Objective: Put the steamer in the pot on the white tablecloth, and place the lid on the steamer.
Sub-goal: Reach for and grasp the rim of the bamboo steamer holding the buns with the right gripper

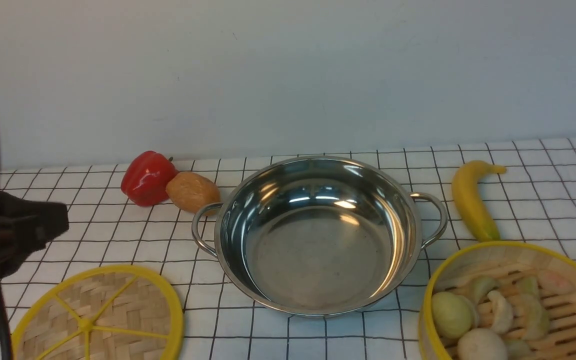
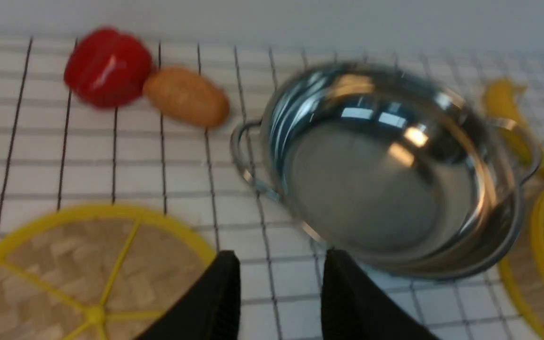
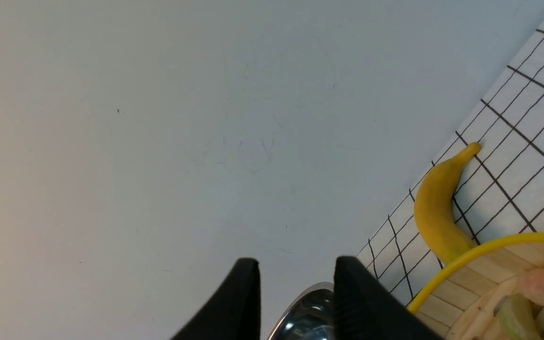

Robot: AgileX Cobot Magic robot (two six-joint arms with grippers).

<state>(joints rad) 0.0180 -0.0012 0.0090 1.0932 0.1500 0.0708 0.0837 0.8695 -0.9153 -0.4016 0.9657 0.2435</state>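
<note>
The shiny steel pot (image 1: 318, 250) stands empty in the middle of the white tablecloth (image 1: 548, 200). The steamer (image 1: 488, 265), a yellow-rimmed bamboo basket with toy dumplings and buns in it, sits at the front right, just right of the pot. At the front left lies the flat woven lid (image 1: 103, 315). My left gripper (image 2: 280, 255) is open and empty, hovering at the left edge high above the cloth by the lid's left side. My right gripper (image 3: 296, 262) is also open and empty, raised beside the steamer's rim (image 3: 489, 245); it is out of the front view.
A yellow banana (image 1: 468, 200) lies behind the steamer, right of the pot's handle. A red pepper (image 1: 145, 177) and a brown potato (image 1: 193, 191) rest at the back left by the pot's other handle. A pale wall closes the back.
</note>
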